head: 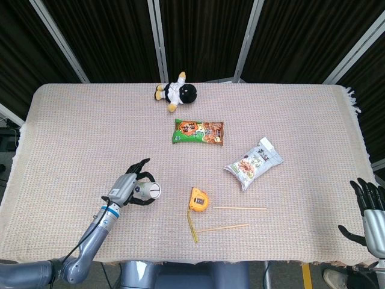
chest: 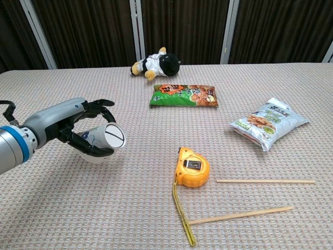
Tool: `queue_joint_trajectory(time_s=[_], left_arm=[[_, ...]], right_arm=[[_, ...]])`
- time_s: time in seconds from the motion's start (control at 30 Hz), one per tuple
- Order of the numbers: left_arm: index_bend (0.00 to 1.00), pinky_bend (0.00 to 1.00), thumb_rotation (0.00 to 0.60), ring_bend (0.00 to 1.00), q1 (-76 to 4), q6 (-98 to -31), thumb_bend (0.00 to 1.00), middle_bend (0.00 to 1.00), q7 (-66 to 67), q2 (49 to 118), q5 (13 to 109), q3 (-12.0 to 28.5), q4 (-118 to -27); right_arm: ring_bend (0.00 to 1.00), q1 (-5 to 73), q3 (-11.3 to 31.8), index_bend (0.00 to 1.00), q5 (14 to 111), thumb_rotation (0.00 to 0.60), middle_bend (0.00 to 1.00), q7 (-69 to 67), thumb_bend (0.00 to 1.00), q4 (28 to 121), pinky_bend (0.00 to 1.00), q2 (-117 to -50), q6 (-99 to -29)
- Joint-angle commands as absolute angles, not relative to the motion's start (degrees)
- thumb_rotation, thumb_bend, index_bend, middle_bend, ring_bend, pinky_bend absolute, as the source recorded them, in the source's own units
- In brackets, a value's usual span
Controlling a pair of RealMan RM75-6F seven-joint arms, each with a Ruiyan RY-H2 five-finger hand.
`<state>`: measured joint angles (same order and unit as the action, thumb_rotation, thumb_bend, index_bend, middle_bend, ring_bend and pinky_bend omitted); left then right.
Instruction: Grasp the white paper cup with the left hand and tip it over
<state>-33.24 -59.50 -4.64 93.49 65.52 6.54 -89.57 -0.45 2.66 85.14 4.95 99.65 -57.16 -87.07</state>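
At the left of the chest view, the left hand (chest: 78,127) wraps its fingers around the white paper cup (chest: 104,140), held sideways above the tablecloth (chest: 156,208); tipping seems underway, and standing it upright comes next.

A robot test lab: black curtains (head: 198,36) on metal poles hang behind a cloth-covered desk (head: 72,132) strewn with odd props

tape measure (chest: 191,169) right of left hand (chest: 86,130)
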Motion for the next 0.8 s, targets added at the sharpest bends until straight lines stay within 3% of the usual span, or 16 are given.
queue_joint_trajectory(time_s=[0.03,0.4,0.47,0.6,0.67,0.8], left_arm=[[0.49,0.0,0.6,0.0,-31.62,-57.32,0.15,0.0,-9.54,94.4,68.97,5.66,-85.63],[0.45,0.0,0.6,0.0,-29.85,-57.7,0.15,0.0,-15.34,92.98,72.41,5.17,-79.64],[0.37,0.0,0.6,0.0,-29.5,-57.93,0.15,0.0,-15.02,92.41,72.77,4.86,-78.78],[0.05,0.0,0.6,0.0,-29.19,-56.55,0.14,0.0,-14.55,90.61,73.23,3.62,-78.37],[0.0,0.0,0.6,0.0,-29.02,-56.29,0.13,0.0,-13.89,89.4,73.66,3.08,-78.15],[0.0,0.0,0.6,0.0,-27.44,-60.67,0.12,0.0,-15.08,87.29,76.23,3.45,-79.01]], right_arm=[[0.0,-0.37,2.66,0.0,85.04,0.6,0.0,5.08,0.07,99.63,0.0,-57.21,-86.93],[0.0,-0.12,2.67,0.0,84.7,0.6,0.0,5.45,0.06,99.41,0.0,-57.34,-86.36],[0.0,-0.08,2.65,0.0,84.61,0.6,0.0,5.5,0.06,99.38,0.0,-57.35,-86.23],[0.0,-0.03,2.62,0.0,84.55,0.6,0.0,5.65,0.06,99.45,0.0,-57.34,-86.11],[0.0,-0.03,2.59,0.0,84.59,0.6,0.0,5.8,0.06,99.47,0.0,-57.35,-86.13],[0.0,-0.03,2.59,0.0,84.57,0.6,0.0,5.99,0.06,99.42,0.0,-57.44,-86.16]])
